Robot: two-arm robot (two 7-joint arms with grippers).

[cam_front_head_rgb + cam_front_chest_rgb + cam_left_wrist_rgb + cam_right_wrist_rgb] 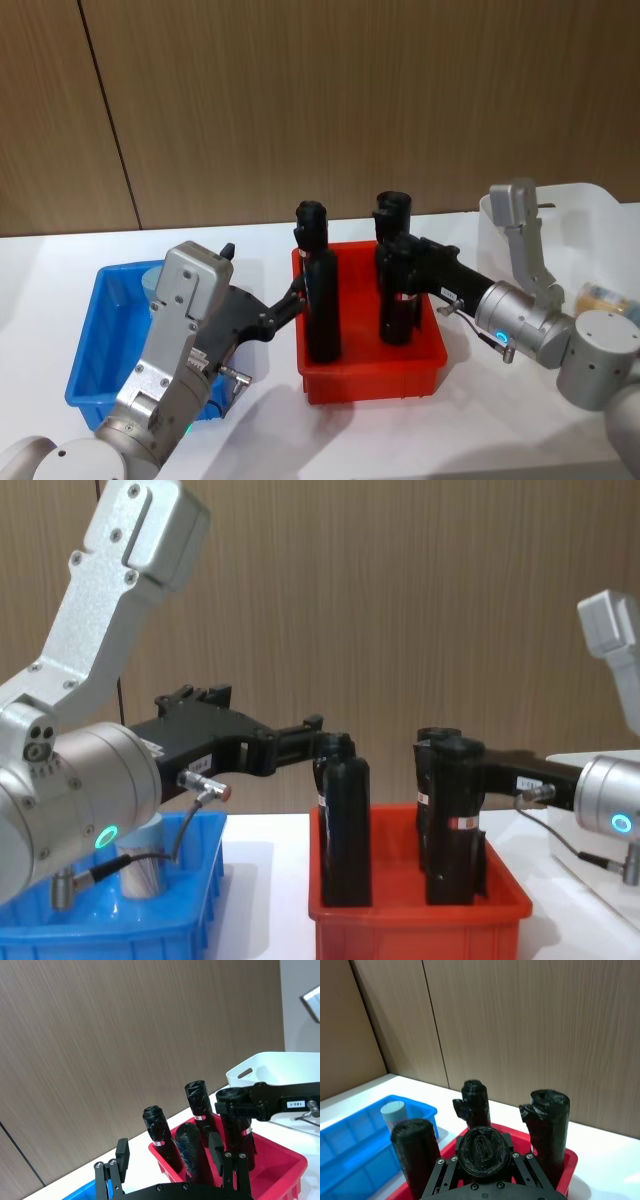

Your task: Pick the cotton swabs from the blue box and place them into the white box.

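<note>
1. Left tool (296, 292) reaches over the shallow bright blue plastic bin (92, 340) to the near-left tall black roll (321, 300) in the red plastic bin (372, 375); its fingers sit on either side of that roll, but they are wide open.
2. Right tool (400, 262) is closing on the right black roll (397, 305).
3. One clear cotton swab jar with a pale lid (393, 1114) stands in the blue bin.
4. White translucent bin (585, 225) sits on the white surface (250, 420), far right.

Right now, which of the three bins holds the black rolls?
The red bin, between the blue box and the white box; black rolls stand upright in it.
</note>
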